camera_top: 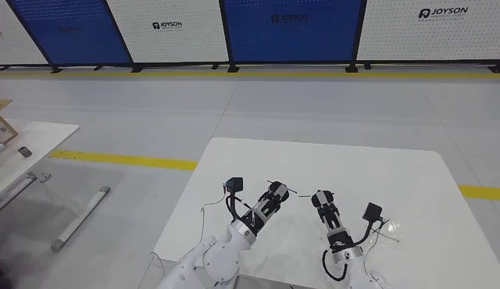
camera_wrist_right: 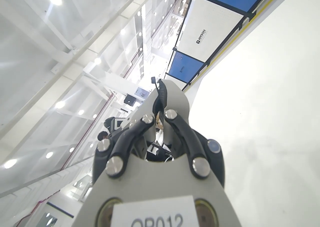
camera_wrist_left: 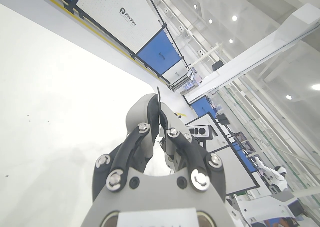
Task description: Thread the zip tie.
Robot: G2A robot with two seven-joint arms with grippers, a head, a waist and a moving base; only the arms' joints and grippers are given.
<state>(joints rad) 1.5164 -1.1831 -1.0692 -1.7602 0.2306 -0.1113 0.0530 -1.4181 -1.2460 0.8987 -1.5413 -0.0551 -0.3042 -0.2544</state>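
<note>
Both arms hang over the white table (camera_top: 351, 164), close together near its front. My left gripper (camera_top: 279, 190) is shut on a thin black zip tie; in the left wrist view the pointed strip end (camera_wrist_left: 158, 91) sticks out past the closed left gripper (camera_wrist_left: 158, 103). My right gripper (camera_top: 321, 200) is shut on a zip tie too, whose small square head (camera_wrist_right: 153, 79) juts out beyond the right gripper (camera_wrist_right: 161, 88). In the top view a thin black line (camera_top: 291, 187) runs between the two grippers. I cannot tell whether it is one tie or two.
A small clear item (camera_top: 389, 229) lies on the table beside the right arm. A second white table (camera_top: 35, 140) stands off to the left. Blue and white panels (camera_top: 289, 16) line the back, beyond a yellow floor line (camera_top: 125, 161).
</note>
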